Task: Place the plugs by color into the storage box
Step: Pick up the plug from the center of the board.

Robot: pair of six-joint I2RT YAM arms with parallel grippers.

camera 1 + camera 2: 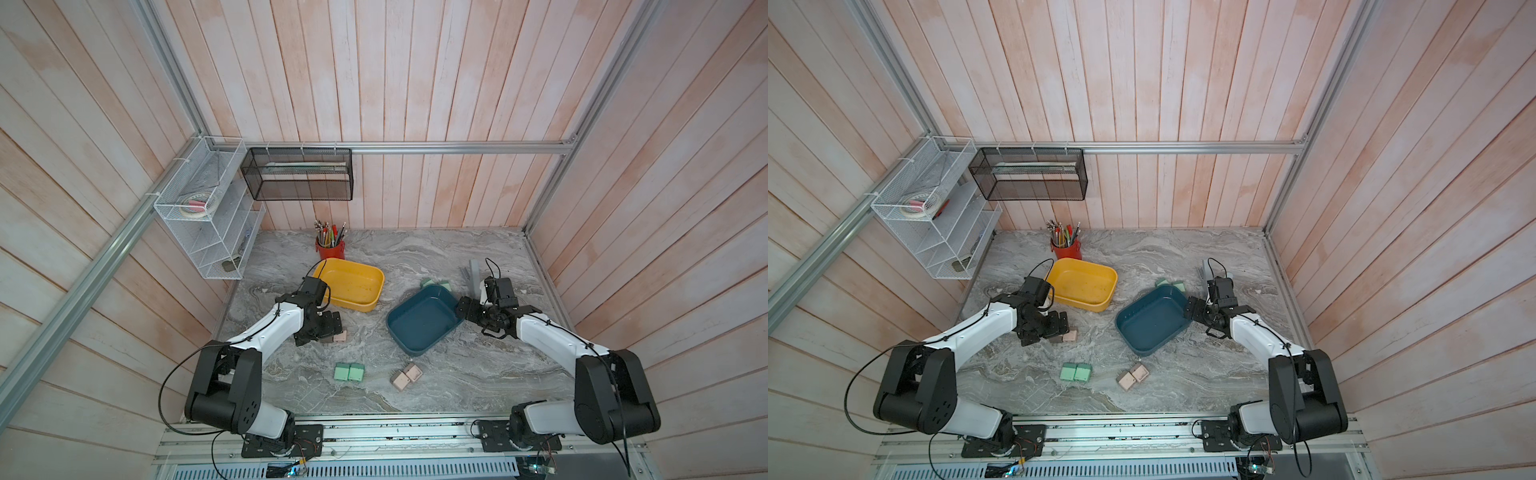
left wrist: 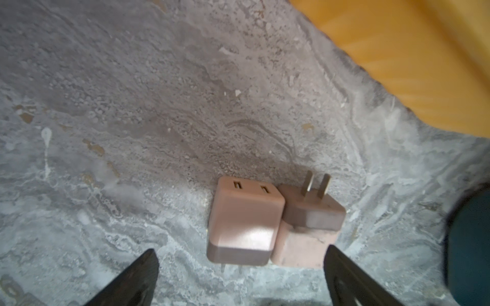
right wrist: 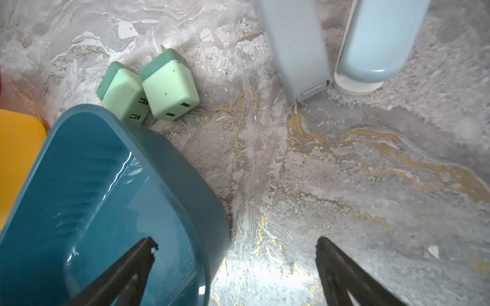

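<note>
1. Left gripper [image 1: 328, 330] [image 2: 240, 254]: the jaws are spread wide and nothing is grasped. It is held low over the first tan pair.

2. First tan pair [image 2: 244, 222] [image 1: 340, 336]: two pinkish-tan cube plugs lie touching on the marbled table [image 1: 478, 365], just in front of the yellow box. Each is seen to have a lighter body and a darker band at the prong end. They are laid head to tail: two slots are shown on one, and two metal prongs stick out from the other.

3. Yellow box [image 1: 357, 306]: an open rectangular tub, set behind the left gripper.

4. Front green pair [image 1: 349, 372] [image 1: 1076, 372]: two mint-green plugs are set side by side and touching, on the near middle of the table.

5. Second tan pair [image 1: 406, 376] [image 1: 1133, 377]: two more tan plugs lie touching, just right of the green ones and turned at an angle.

6. Blue box [image 1: 419, 322] [image 3: 87, 185]: a dark teal tub, placed askew, right of centre.

7. Rear green pair [image 1: 436, 284] [image 3: 169, 92]: two mint plugs with darker green caps lie touching, against the far rim of the blue box. Their slot faces are visible in the right wrist view.

8. Right gripper [image 1: 467, 309] [image 3: 236, 241]: the jaws are released and nothing is gripped. One finger is held over the blue box's corner and the other over bare table.

9. Grey sticks [image 1: 473, 276] [image 3: 294, 47]: these stand upright behind the right gripper.
</note>
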